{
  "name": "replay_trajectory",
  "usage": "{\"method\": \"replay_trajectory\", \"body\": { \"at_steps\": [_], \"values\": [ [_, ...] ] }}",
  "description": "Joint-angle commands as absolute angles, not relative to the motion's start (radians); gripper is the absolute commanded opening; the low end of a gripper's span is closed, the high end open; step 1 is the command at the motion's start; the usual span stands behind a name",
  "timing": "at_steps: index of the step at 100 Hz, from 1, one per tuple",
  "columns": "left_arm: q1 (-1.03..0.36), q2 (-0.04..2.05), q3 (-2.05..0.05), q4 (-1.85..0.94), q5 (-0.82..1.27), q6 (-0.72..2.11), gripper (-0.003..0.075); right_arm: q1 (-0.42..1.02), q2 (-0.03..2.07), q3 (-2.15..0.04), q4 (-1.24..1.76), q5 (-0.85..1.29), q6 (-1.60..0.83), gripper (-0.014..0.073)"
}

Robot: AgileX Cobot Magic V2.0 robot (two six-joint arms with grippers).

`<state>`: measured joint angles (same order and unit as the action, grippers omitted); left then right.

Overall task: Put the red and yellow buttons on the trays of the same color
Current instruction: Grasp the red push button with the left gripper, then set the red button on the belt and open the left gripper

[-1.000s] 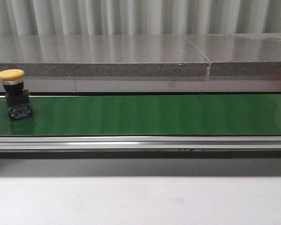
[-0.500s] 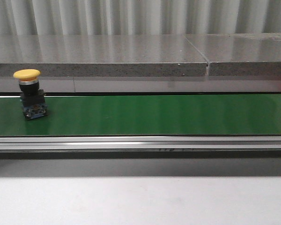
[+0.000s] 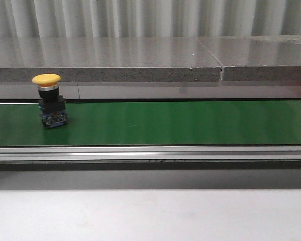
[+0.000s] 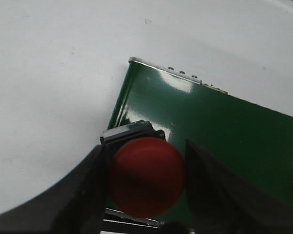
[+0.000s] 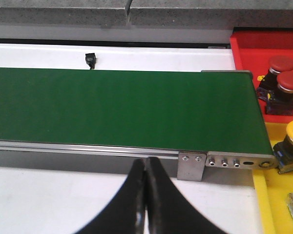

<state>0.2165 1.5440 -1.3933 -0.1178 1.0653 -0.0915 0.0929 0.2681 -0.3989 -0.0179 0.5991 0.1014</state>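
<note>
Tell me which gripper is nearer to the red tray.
Right. The right gripper hangs shut beside the belt's end, where the red tray sits just past it. The left gripper holds a red button over another belt end, with no tray visible.

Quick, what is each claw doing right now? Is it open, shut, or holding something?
Left claw: shut on the red button.
Right claw: shut, holding nothing.

Both arms end in smooth, matte black fingers (image 4: 83, 195) tapering toward their tips.
</note>
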Motion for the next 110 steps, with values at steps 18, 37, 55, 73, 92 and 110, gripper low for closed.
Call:
{"method": "replay_trajectory", "body": {
  "at_steps": [18,37,55,73,92,110],
  "values": [
    [0.182,1.522,-1.360,-0.136,0.977,-0.089,0.0240,0.096,0.274,-0.424,-0.024,0.520,0.096,-0.0067],
    [0.182,1.564,-1.360,-0.136,0.973,-0.089,0.0241,0.096,0.274,-0.424,-0.024,0.520,0.096,-0.0067],
    [0.182,1.581,-1.360,-0.142,0.976,-0.089,0.0241,0.096,0.274,-0.424,-0.024,0.520,0.096,-0.0067],
    [0.182,1.586,-1.360,-0.142,0.976,-0.089,0.0244,0.096,0.274,-0.424,-0.024,0.520,0.096,-0.0067],
    [0.182,1.594,-1.362,-0.153,0.976,-0.089,0.0435,0.096,0.274,-0.424,-0.024,0.520,0.096,-0.0067],
    [0.182,1.584,-1.364,-0.155,0.962,-0.086,0.0538,0.096,0.274,-0.424,-0.024,0.520,0.096,-0.0067]
  ]
}}
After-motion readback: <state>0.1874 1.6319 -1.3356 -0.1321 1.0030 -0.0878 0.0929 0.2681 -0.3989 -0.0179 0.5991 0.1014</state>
